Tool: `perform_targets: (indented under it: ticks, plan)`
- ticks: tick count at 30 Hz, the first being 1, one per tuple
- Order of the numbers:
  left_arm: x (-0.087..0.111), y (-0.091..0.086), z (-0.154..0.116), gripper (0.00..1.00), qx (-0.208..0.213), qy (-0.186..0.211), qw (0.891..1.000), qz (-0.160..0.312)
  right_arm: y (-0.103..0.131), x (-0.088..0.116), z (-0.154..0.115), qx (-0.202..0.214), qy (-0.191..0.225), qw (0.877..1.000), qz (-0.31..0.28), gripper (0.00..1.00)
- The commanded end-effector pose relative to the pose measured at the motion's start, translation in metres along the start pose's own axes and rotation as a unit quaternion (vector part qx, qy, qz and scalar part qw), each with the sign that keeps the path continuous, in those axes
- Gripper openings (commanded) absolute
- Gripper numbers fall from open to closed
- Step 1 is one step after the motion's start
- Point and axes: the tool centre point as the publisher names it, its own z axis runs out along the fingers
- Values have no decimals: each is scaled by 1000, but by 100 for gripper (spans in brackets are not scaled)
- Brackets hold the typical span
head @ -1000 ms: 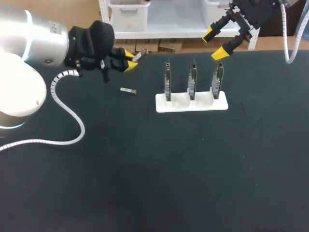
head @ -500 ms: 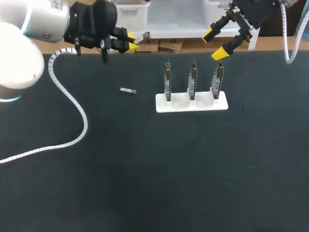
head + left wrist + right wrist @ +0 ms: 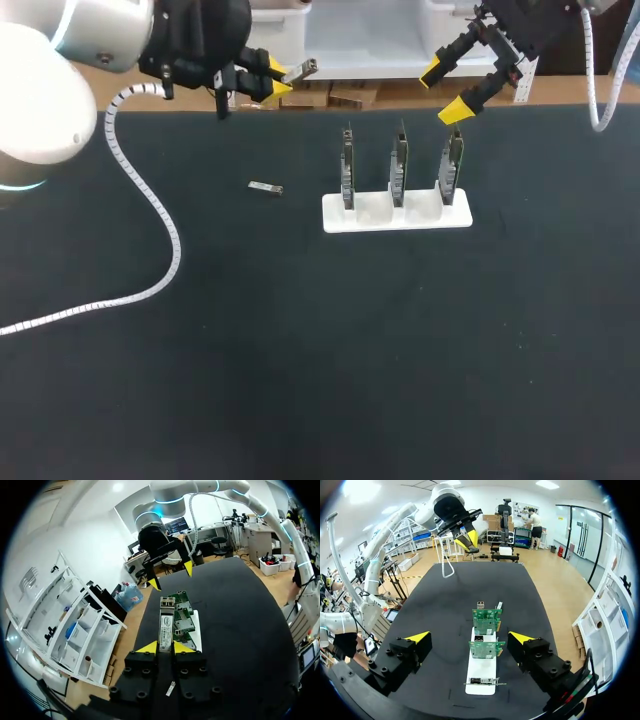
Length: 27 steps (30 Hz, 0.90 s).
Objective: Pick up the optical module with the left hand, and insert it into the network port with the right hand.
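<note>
My left gripper (image 3: 272, 82) hangs above the table's back left edge, shut on a silver optical module (image 3: 301, 70) whose free end points right. In the left wrist view the module (image 3: 166, 624) sticks out ahead between the yellow tips of the left gripper (image 3: 165, 648). A white stand (image 3: 397, 214) holds three upright green boards (image 3: 399, 170) with network ports. My right gripper (image 3: 450, 90) is open, raised behind the stand's right end. In the right wrist view the right gripper (image 3: 469, 637) straddles the row of boards (image 3: 486, 649) from above without touching them.
A second small module (image 3: 265, 187) lies loose on the black table (image 3: 300, 340), left of the stand. My left arm's white cable (image 3: 150, 200) trails over the table's left part.
My left gripper has risen and moved back and to the right with the module in it. The right arm, the stand and the loose module have not moved.
</note>
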Motion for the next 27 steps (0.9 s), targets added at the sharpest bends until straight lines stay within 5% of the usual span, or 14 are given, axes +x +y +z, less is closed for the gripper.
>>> perform_targets:
  ticks: [1, 5, 10, 15, 27]
  plan:
    - [0, 0, 0, 0, 0, -1, 1000, 0, 0, 0, 0, 1, 0, 1000, 0, 100]
    - [0, 0, 0, 0, 0, -1, 1000, 0, 0, 0, 0, 1, 0, 1000, 0, 100]
    - [-29, 19, -19, 0, -80, -57, 995, -10, 0, 0, 0, 1, 0, 1000, 0, 100]
    - [-54, 24, -25, 0, -160, -147, 976, -25, 0, 0, 0, 1, 0, 1000, 0, 100]
    - [-83, 22, 2, 0, -168, -212, 960, -70, 0, 0, 0, 1, 0, 1000, 0, 100]
